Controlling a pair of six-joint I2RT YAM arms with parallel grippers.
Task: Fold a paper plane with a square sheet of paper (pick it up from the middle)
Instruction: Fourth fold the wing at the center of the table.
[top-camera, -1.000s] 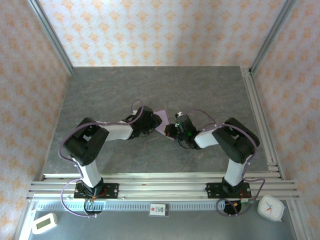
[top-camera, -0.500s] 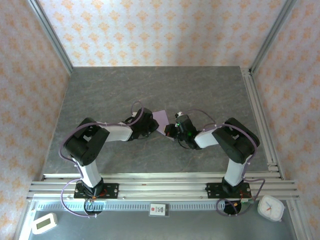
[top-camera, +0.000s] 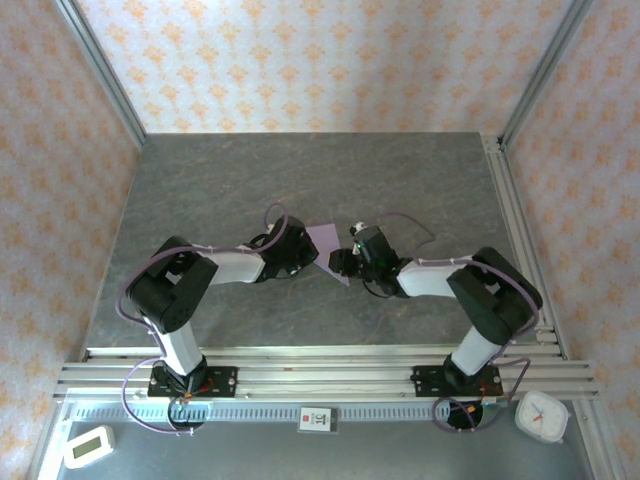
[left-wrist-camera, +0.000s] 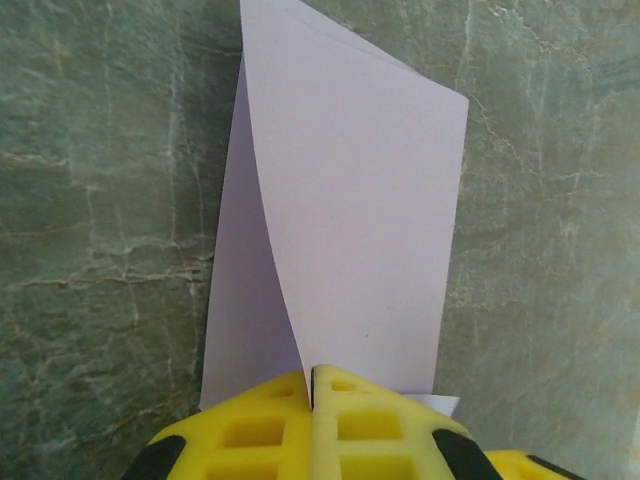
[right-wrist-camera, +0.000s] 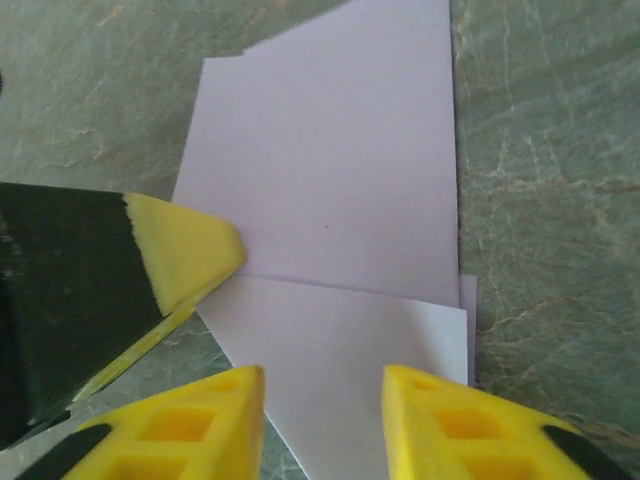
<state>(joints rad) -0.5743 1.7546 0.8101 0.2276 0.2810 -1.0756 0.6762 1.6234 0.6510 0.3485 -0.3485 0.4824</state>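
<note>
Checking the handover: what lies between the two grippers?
The lilac sheet of paper, pinched by the left gripper, spans the gap toward the open right gripper; the top view shows it.

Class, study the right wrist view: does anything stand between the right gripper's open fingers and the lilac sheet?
Nothing visible does. The lilac sheet reaches into the gap of the open right gripper. The left gripper, shut on the sheet, sits off to one side.

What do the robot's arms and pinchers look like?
The left arm and right arm are black with white middle tubes. Thin purple cables loop along them. The fingers are bright yellow with square holes, like waffles.
</note>
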